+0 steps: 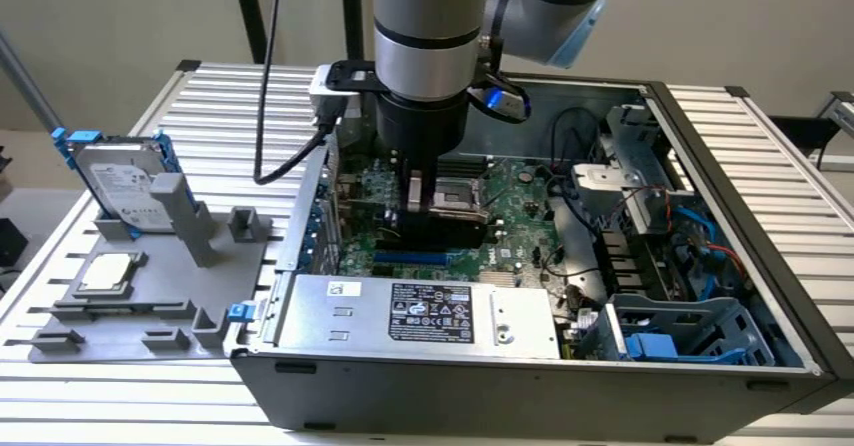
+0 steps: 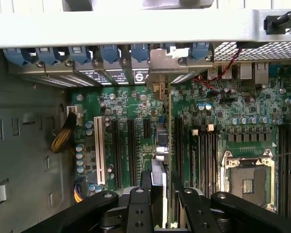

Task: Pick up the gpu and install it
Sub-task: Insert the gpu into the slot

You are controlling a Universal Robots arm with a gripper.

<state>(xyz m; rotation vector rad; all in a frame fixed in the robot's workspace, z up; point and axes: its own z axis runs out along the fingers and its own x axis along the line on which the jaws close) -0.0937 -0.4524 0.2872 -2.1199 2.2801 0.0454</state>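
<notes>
From the exterior view we look down at a slant, from a moderate way off, over the open computer case [image 1: 534,391] on the slatted table [image 1: 761,156], while from the wrist view we peer straight down past the gripper [image 2: 165,194], close onto the same motherboard [image 2: 131,104] and CPU socket [image 2: 247,182].

Table [image 1: 801,156] is a ribbed aluminium slat top. Two things sit directly on it: the open PC case [image 1: 534,396], lying on its side with the open face up and taking most of the top, and a grey moulded holder [image 1: 147,311] just beside the case on the exterior view's left; can't tell if they touch. Bare slats show past the case on the exterior view's right and along its near wall.
</notes>
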